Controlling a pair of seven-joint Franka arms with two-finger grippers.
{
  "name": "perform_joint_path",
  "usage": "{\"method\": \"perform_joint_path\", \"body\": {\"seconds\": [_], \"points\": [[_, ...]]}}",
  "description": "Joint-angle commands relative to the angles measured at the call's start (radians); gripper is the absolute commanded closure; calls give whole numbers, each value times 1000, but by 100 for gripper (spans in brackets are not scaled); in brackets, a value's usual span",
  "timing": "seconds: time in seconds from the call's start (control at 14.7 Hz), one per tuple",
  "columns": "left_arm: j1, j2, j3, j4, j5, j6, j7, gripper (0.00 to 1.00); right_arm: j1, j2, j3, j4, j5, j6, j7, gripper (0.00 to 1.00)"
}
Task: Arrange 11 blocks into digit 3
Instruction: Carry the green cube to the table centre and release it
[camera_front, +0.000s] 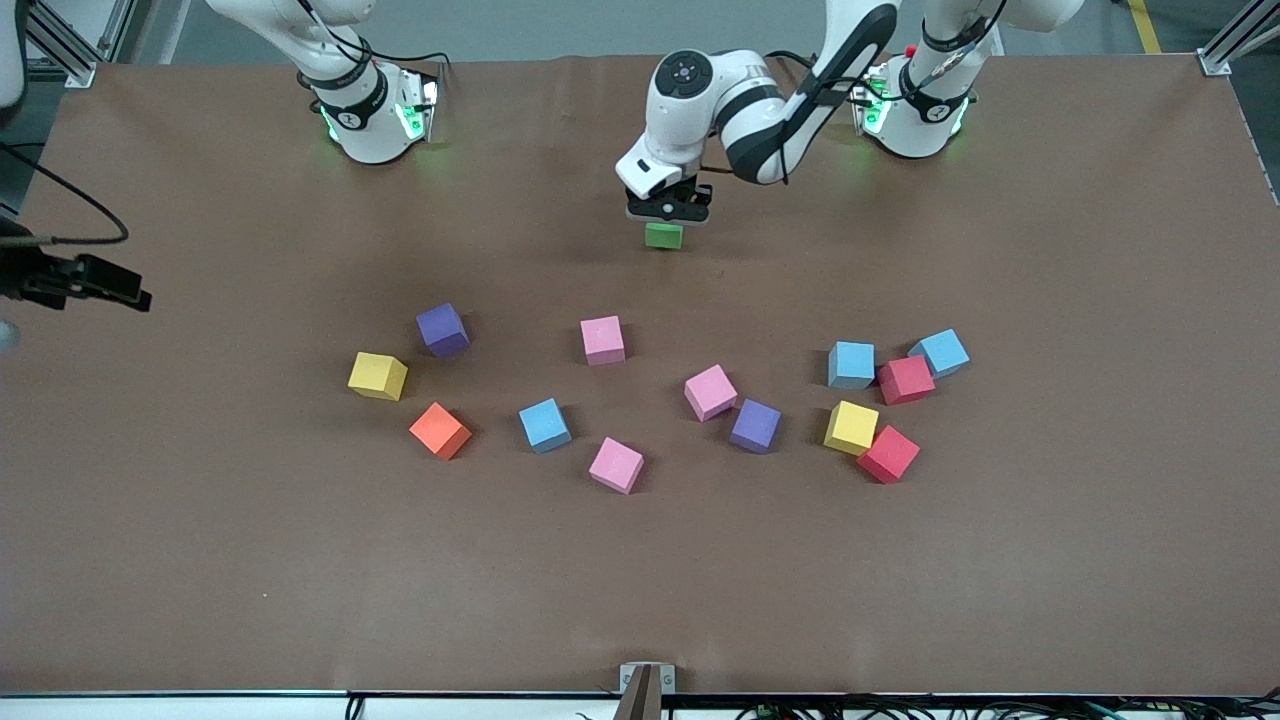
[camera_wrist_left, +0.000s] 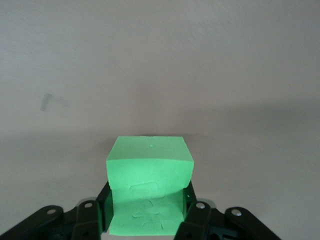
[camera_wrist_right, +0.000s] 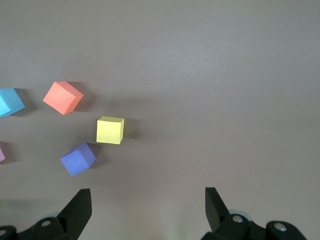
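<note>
My left gripper (camera_front: 668, 212) (camera_wrist_left: 147, 200) is shut on a green block (camera_front: 663, 236) (camera_wrist_left: 150, 165), low over bare table near the robots' bases, midway between the two arms. Several other blocks lie loose in a scattered band nearer the front camera, among them a pink one (camera_front: 602, 339), a purple one (camera_front: 442, 329) (camera_wrist_right: 78, 159), a yellow one (camera_front: 377, 376) (camera_wrist_right: 110, 130) and an orange one (camera_front: 440, 430) (camera_wrist_right: 63, 97). My right gripper (camera_wrist_right: 147, 192) hangs open and empty above the table. It is at the edge of the front view. No digit 3 shows in any view.
Toward the left arm's end, blue (camera_front: 851, 364), red (camera_front: 905, 379), yellow (camera_front: 851, 427) and red (camera_front: 888, 453) blocks crowd together. Three pink blocks (camera_front: 710, 392) (camera_front: 615, 465) and a purple one (camera_front: 755, 426) lie mid-table. My black right gripper (camera_front: 80, 280) juts in at the right arm's end.
</note>
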Motion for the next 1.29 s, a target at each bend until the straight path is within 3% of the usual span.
{"method": "perform_joint_path", "body": {"seconds": [0.0, 0.27, 0.75, 0.95, 1.09, 1.16, 1.22], "points": [[-55, 78, 51, 87, 45, -37, -39, 53, -8, -17, 11, 0, -5, -4, 44, 0], [-152, 110, 154, 159, 48, -56, -54, 53, 28, -14, 19, -34, 30, -4, 279, 0], [-163, 153, 180, 238, 48, -59, -54, 53, 285, 43, 19, -52, 76, 77, 879, 0], [-178, 167, 200, 262, 50, -67, -54, 52, 327, 41, 19, -87, 173, 143, 1127, 0], [-207, 174, 225, 265, 50, -74, -54, 51, 366, 38, 19, -104, 176, 142, 1241, 0], [-217, 175, 235, 265, 51, -74, -54, 47, 388, 37, 18, -115, 176, 142, 1290, 0], [-221, 175, 240, 268, 50, -76, -54, 31, 408, 35, 18, -118, 174, 142, 1342, 0]]}}
